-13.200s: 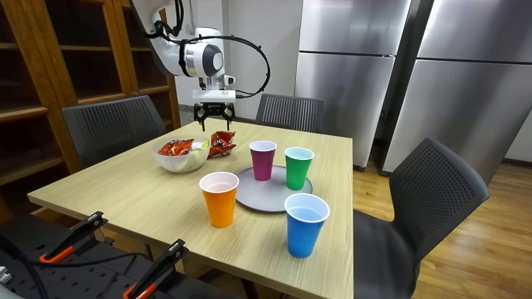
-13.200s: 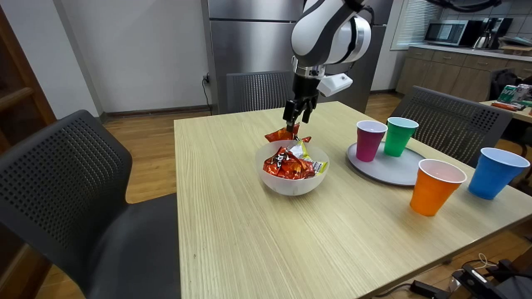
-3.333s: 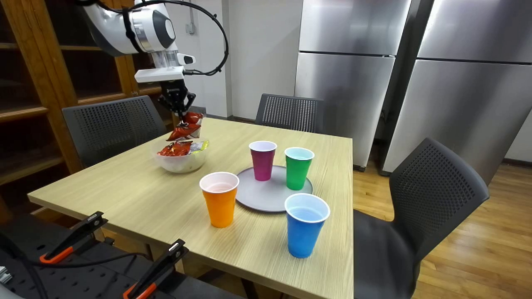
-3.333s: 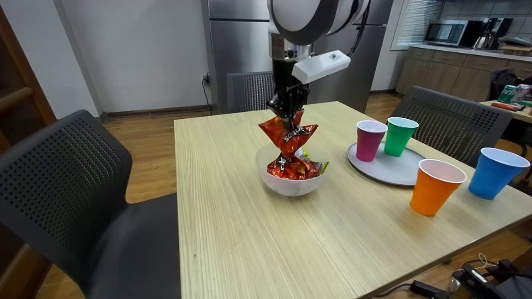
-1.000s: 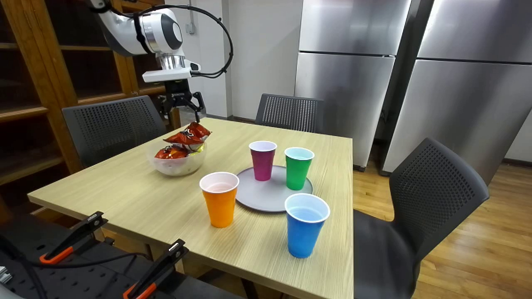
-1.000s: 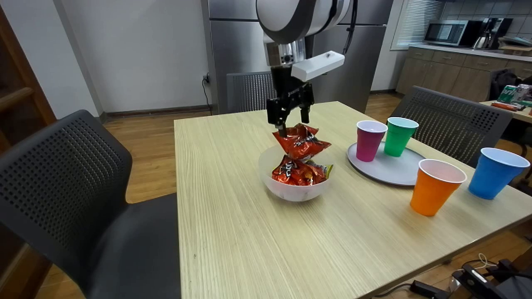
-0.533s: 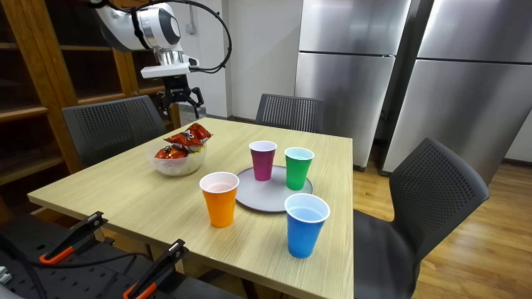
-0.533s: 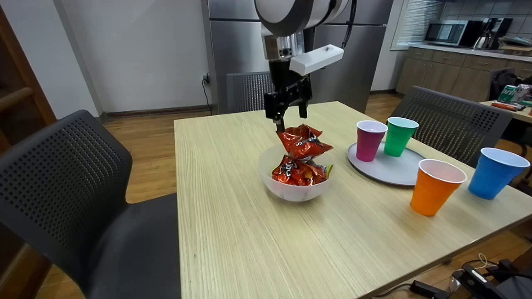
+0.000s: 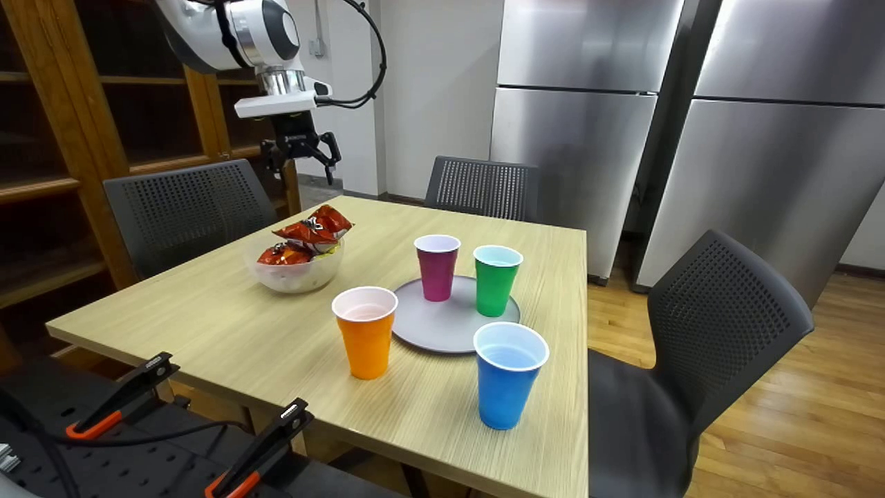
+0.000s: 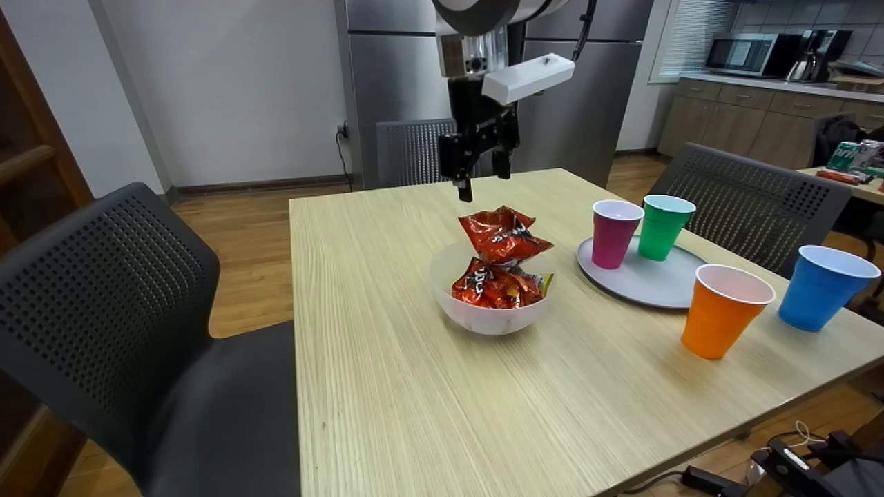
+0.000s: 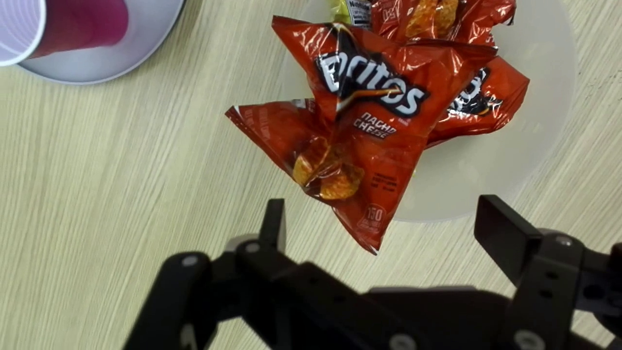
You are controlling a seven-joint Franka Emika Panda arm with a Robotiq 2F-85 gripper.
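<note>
My gripper [image 9: 304, 177] is open and empty, hovering above the bowl; it also shows in an exterior view [image 10: 484, 185]. In the wrist view its fingers [image 11: 381, 216] stand wide apart with nothing between them. The nearest thing is a red Doritos bag [image 11: 374, 112] below, lying tilted on top of the pile in the translucent white bowl [image 10: 490, 321]. One end of this bag [image 10: 504, 235] sticks out past the bowl's rim. Under it lie another red bag [image 11: 491, 112] and a yellow bag [image 11: 350, 12], both partly hidden.
A purple cup [image 9: 437, 270] and a green cup [image 9: 494, 283] stand on a grey plate [image 9: 422, 328]. An orange cup [image 9: 366, 339] and a blue cup [image 9: 508, 380] stand near it on the wooden table [image 9: 276, 332]. Dark chairs [image 9: 726, 318] surround the table.
The red bag was on the table behind the bowl, then held in my shut gripper above it. Now it rests in the bowl, which shifted slightly. My gripper has opened and risen.
</note>
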